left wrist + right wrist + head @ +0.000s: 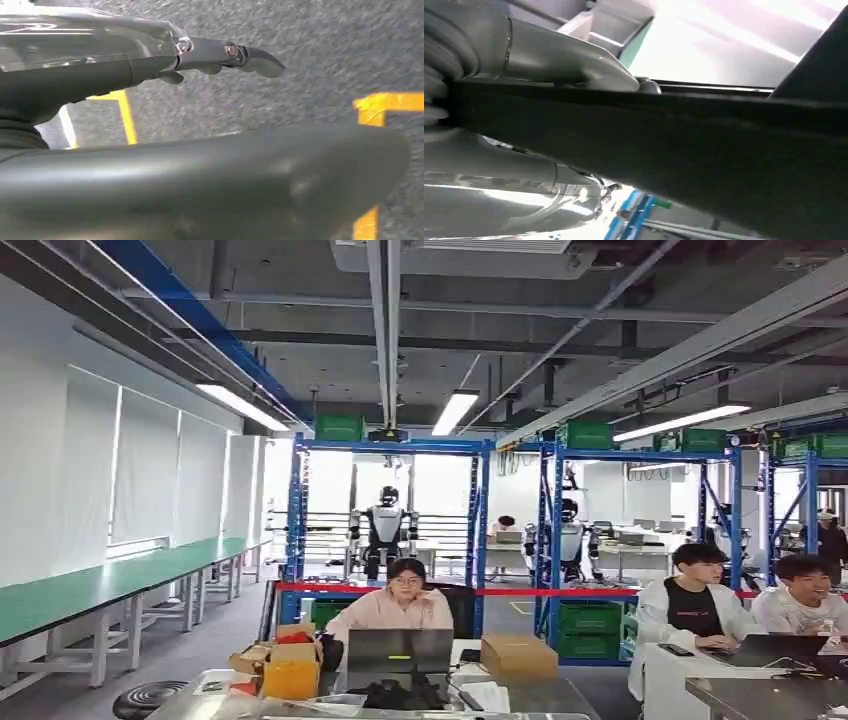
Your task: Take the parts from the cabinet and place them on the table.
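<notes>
Blue metal racks point(296, 520) with green bins point(339, 427) on top stand far ahead across the workshop in the head view. A grey table point(545, 695) lies at the lower edge of that view. My left hand point(220, 52) hangs over the grey floor with its dark fingers stretched out and nothing in them. In the right wrist view my right hand point(549, 55) grips a long flat black part point(674, 140), which runs between the silver thumb and the fingers and hides most of them.
A person point(403, 605) sits behind a laptop point(399, 650) at the near table, beside cardboard boxes point(518, 655). Two more people point(695, 605) sit at the right. Red tape point(520, 591) spans the racks. A long green bench point(100, 585) lines the left wall. Yellow floor lines point(127, 120) lie below.
</notes>
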